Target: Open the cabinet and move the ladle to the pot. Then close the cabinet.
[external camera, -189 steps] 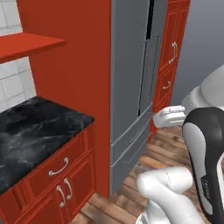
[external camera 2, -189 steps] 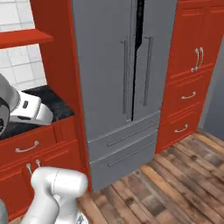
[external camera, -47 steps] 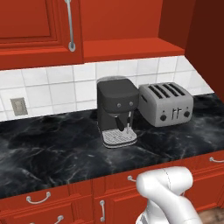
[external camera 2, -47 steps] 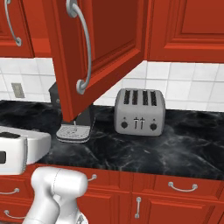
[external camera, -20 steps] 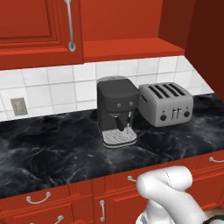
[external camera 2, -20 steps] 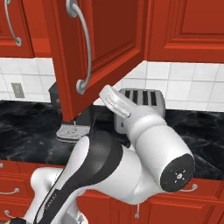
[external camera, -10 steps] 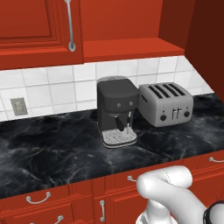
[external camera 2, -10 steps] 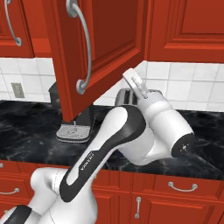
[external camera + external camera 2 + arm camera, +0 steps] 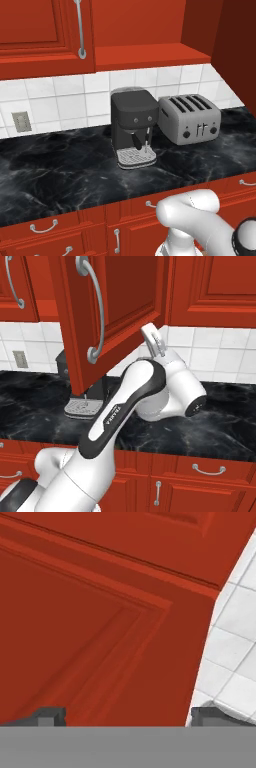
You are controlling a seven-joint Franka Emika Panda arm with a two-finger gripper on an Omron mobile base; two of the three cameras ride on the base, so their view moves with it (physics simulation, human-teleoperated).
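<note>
cabinet (image 9: pixel 115 306) door already swung out; gripper (image 9: pixel 125 714) spread wide and empty by its lower edge — ladle already moved to the pot, closing left.

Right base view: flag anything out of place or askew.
The glossy red wall cabinet door stands swung out over the black marble counter, hiding most of the dark coffee machine. Nothing looks spilled or damaged.

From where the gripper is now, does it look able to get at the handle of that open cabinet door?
Probably yes: the open gripper faces the red door panel close up, empty, and nothing stands between it and the silver handle in the right base view.
</note>
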